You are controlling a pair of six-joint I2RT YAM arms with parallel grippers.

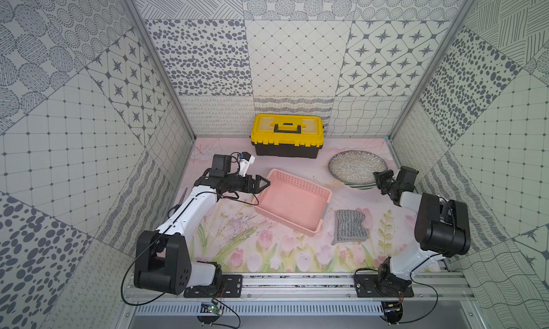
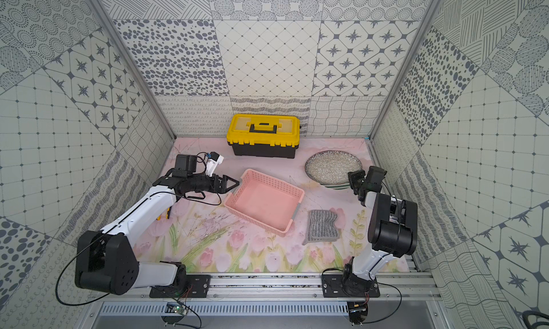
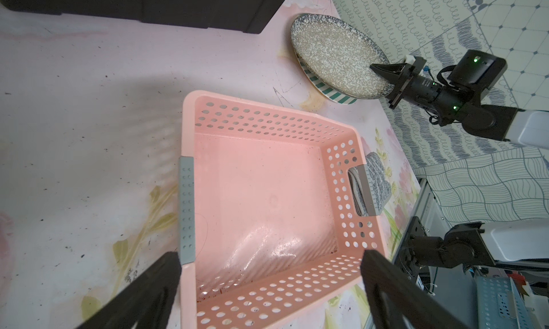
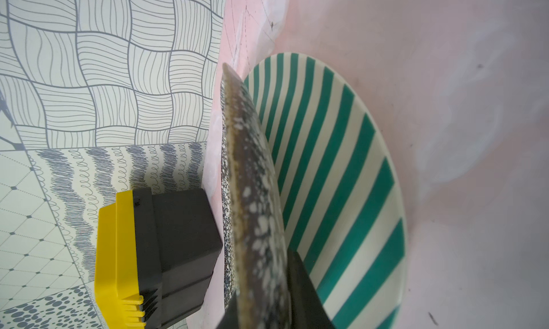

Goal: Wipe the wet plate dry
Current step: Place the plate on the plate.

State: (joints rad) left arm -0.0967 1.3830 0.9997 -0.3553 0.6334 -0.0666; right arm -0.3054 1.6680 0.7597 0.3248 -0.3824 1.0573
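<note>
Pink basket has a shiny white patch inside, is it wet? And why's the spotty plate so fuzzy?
Left wrist view: the patch in the pink basket is glare, a striped reflection; wetness can't be told. Right wrist view: the speckled plate sits close to the lens, so it blurs.

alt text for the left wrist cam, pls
Empty pink basket on a pink floral mat, seen between the black fingers of the open left gripper. Beyond it, the right gripper pinches the rim of a speckled plate over a green-striped plate; a grey cloth lies just outside the basket's right-hand wall.
</note>
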